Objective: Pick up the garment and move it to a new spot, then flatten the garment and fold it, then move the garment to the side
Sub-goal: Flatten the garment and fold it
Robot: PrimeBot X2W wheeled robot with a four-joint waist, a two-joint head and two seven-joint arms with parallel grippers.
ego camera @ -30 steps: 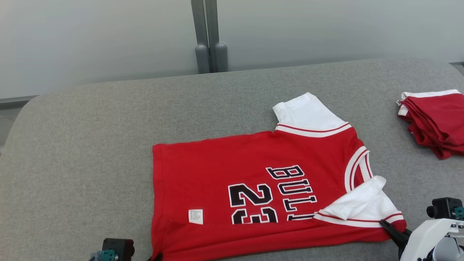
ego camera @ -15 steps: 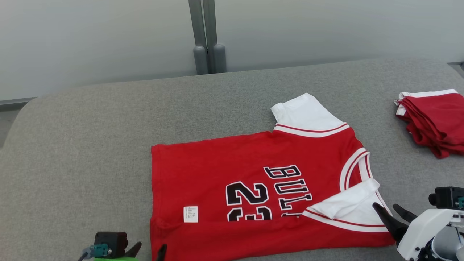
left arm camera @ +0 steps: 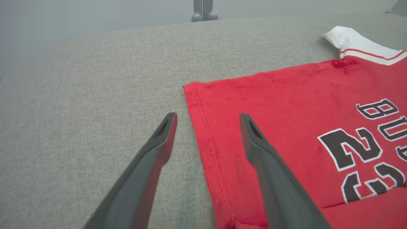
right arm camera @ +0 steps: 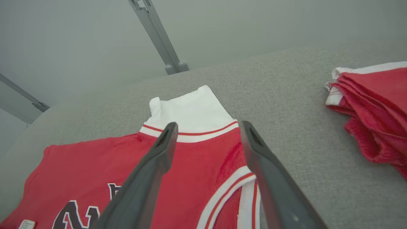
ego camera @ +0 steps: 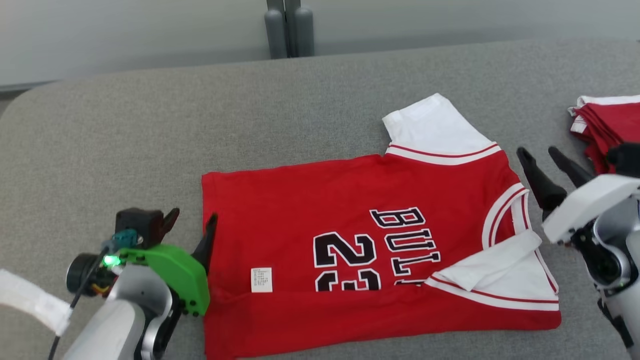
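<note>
You've got one red jersey [ego camera: 350,210], one white label [ego camera: 262,279] on it, one stack of folded red garments [ego camera: 612,122], one grey cloth-covered table [ego camera: 150,125], and two grippers: the left gripper [ego camera: 192,216] and the right gripper [ego camera: 536,150].

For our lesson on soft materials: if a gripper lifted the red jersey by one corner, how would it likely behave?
The red jersey would probably droop limply: it lies as thin flat cloth, its near white sleeve folded over. Pushed, it likely bunches rather than slides, as the grey fabric surface looks textured.
</note>
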